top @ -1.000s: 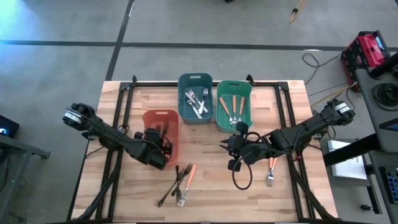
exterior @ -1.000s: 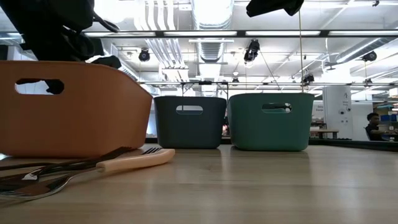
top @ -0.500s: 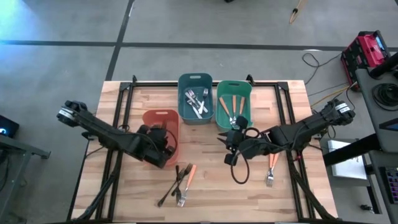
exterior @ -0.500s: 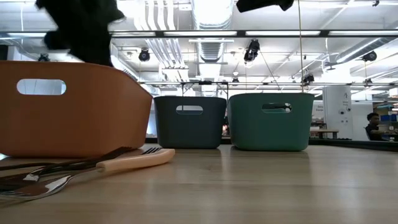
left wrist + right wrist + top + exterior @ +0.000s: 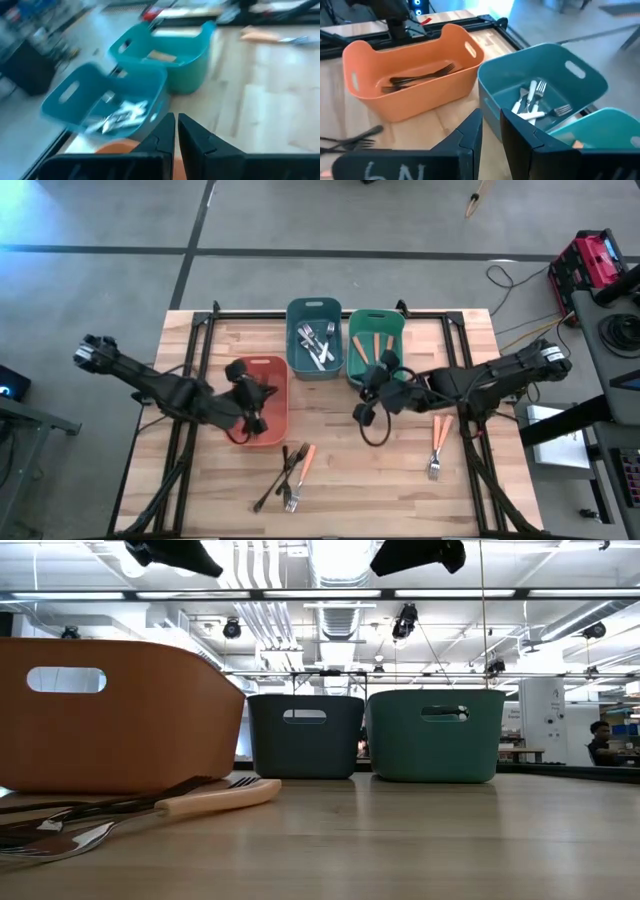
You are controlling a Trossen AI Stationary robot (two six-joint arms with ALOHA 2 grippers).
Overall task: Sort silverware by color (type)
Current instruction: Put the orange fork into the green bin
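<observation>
Two dark arms work over a wooden table [image 5: 470,350] strewn with silverware. The left gripper [image 5: 262,402] hangs above the salmon bin [image 5: 265,370], its fingers [image 5: 162,132] pressed together on nothing; directly beneath it in that bin lie dark bronze forks [image 5: 420,75]. Ahead of this gripper stands the blue bin [image 5: 315,365] holding white-handled forks [image 5: 317,343], and beyond that the green bin [image 5: 394,325] with orange-handled pieces [image 5: 358,346]. The right gripper [image 5: 372,387] hovers at the green bin's near wall, its fingers [image 5: 470,131] a narrow gap apart; whether they pinch anything cannot be told. Behind this gripper, toward the table's right edge, lie two orange-handled pieces [image 5: 438,448]. Between the two grippers, toward the table's front edge, a small pile of mixed utensils [image 5: 288,477] rests on the wood, dark forks beside an orange-handled one.
</observation>
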